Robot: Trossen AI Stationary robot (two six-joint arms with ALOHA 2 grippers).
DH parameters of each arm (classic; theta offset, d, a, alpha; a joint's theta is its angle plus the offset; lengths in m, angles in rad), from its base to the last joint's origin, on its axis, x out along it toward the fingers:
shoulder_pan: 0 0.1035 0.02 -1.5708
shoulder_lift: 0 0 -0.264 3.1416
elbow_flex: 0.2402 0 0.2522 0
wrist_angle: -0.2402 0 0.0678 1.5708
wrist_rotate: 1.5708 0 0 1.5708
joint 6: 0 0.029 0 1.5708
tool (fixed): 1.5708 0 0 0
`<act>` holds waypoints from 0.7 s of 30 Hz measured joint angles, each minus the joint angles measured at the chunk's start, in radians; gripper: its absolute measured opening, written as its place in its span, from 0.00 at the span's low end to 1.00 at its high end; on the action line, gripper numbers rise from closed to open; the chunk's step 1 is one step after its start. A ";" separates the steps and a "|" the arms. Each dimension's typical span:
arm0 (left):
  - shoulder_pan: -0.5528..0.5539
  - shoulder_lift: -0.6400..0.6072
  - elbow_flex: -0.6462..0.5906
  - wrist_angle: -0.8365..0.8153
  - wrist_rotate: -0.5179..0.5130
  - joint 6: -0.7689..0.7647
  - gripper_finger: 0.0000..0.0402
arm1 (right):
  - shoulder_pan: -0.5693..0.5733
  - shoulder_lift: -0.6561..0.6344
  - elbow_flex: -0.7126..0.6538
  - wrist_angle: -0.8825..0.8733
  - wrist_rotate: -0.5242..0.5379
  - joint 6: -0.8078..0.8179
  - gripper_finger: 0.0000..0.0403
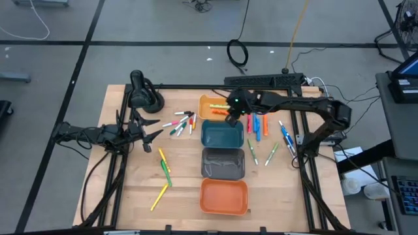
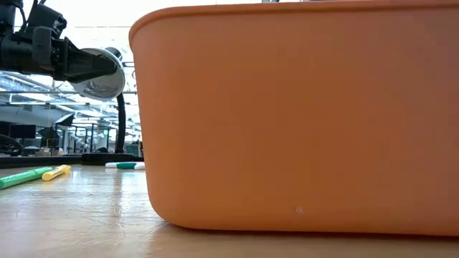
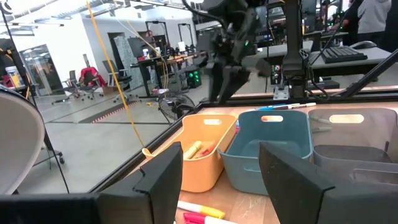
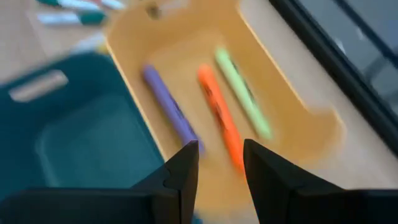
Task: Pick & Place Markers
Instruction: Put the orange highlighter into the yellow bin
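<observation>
My right tool (image 4: pixel 219 163) hangs over the light orange rectangular plastic bin (image 4: pixel 292 93) — jaws parted, nothing between them. Inside lie three thin markers: purple (image 4: pixel 169 109), orange (image 4: pixel 219 112) and green (image 4: pixel 242 93). My left tool (image 1: pixel 149 128) waits wide open and empty at the wooden tabletop's (image 1: pixel 130 189) left side. Other markers lie scattered on the tabletop — a cluster (image 1: pixel 181 123) left of the bins, more (image 1: pixel 260 125) to their right.

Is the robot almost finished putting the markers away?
Not nearly. Three markers lie in the light orange bin. The right gripper, open and empty, hangs over that bin. Many markers remain on the table; the left gripper waits open.
</observation>
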 joint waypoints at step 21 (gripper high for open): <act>0.000 0.000 0.000 0.000 0.000 0.000 0.53 | -0.051 -0.267 -0.305 -0.447 0.127 0.418 0.29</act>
